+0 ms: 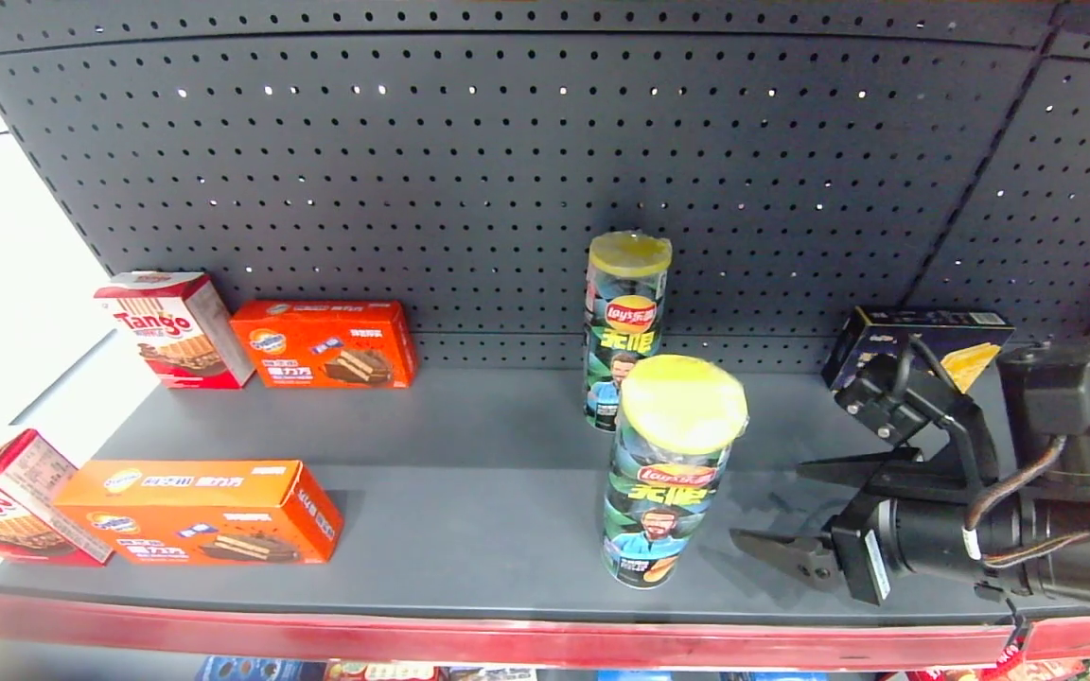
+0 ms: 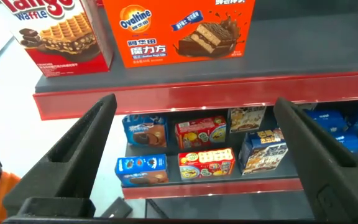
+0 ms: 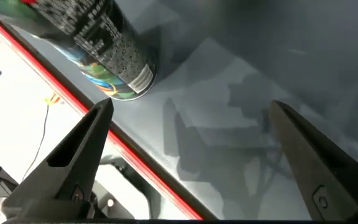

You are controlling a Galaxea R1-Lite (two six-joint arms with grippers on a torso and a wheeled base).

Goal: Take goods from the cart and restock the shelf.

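Two tall chip cans with yellow lids stand upright on the grey shelf (image 1: 469, 492): one near the front (image 1: 670, 470), one behind it by the pegboard (image 1: 624, 325). My right gripper (image 1: 777, 511) hovers over the shelf just right of the front can, open, nothing between its fingers. The right wrist view shows that can's base (image 3: 107, 50) a short way beyond the open gripper (image 3: 191, 134). My left gripper (image 2: 194, 124) is open and empty, held below the shelf's red front lip (image 2: 216, 90).
Wafer boxes (image 1: 176, 326) and orange boxes (image 1: 200, 511) sit at the shelf's left. A dark box (image 1: 923, 345) stands at the back right. The lower shelf holds several snack boxes (image 2: 201, 149). Bare shelf lies between the orange boxes and the cans.
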